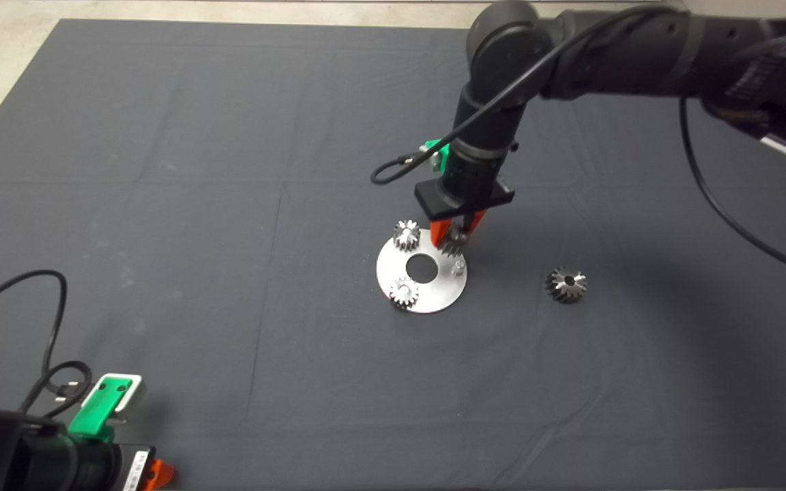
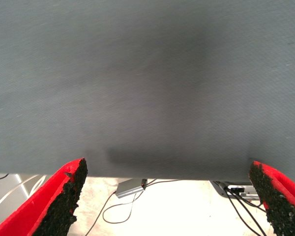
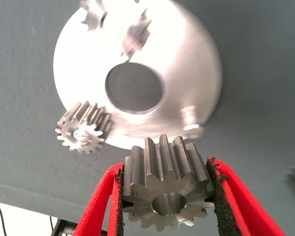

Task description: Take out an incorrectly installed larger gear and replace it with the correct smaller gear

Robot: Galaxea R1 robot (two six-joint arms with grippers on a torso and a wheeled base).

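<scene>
Robot lab: dark mat (image 1: 161,136) on table, floor cables (image 2: 123,206)

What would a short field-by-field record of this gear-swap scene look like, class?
Right tool: shut on the smaller gear, held above the plate's edge
Round plate: two pale gears mounted, one bare peg
Larger gear: lying on the mat, to the right of the plate
Left tool: open, parked at lower left

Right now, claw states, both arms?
Left claw: open, empty, parked at the mat's near-left corner.
Right claw: shut on the smaller gear, above the round plate.
</scene>
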